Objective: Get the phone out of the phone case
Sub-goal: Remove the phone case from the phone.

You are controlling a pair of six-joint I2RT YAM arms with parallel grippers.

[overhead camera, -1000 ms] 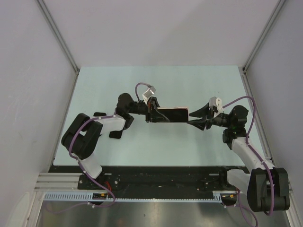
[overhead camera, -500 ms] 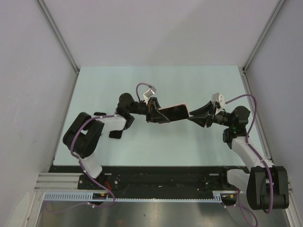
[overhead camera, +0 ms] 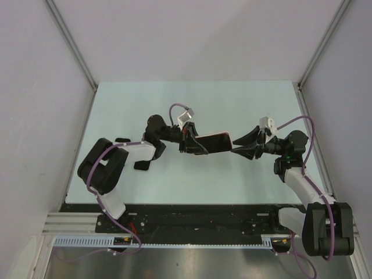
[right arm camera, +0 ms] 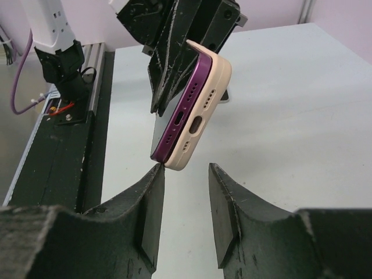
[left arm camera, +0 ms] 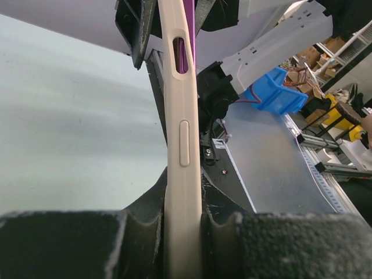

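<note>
Looking down from the top camera, I have my left tool [overhead camera: 192,143] clamped on the left end of the phone case [overhead camera: 216,134]. It holds the case in the air over the middle of the bench [overhead camera: 232,104], with the phone [overhead camera: 212,142] lying in it, dark glass up. Over the last second I have rolled that wrist, so the free right end has tipped up a little. My right tool [overhead camera: 236,147] has stayed just beside that end, shifting its aim without biting. I read this as lining up for a grab, not a pull yet.

From my left wrist, the case's pale beige side runs straight up between my two pads [left arm camera: 75,244], which press it from either side. Above the grip are a moulded side button [left arm camera: 184,142] and a slot showing purple.

From my right wrist, the jaws stand apart with nothing between them, and the handset's bottom end hangs tilted just beyond the gap. The purple frame shows its own charging port and speaker holes. The soft matte case shows its matching cutouts alongside, to the right, rather than over them. So I judge that this end of the phone is already sprung out of the case, while the far end is still held.
</note>
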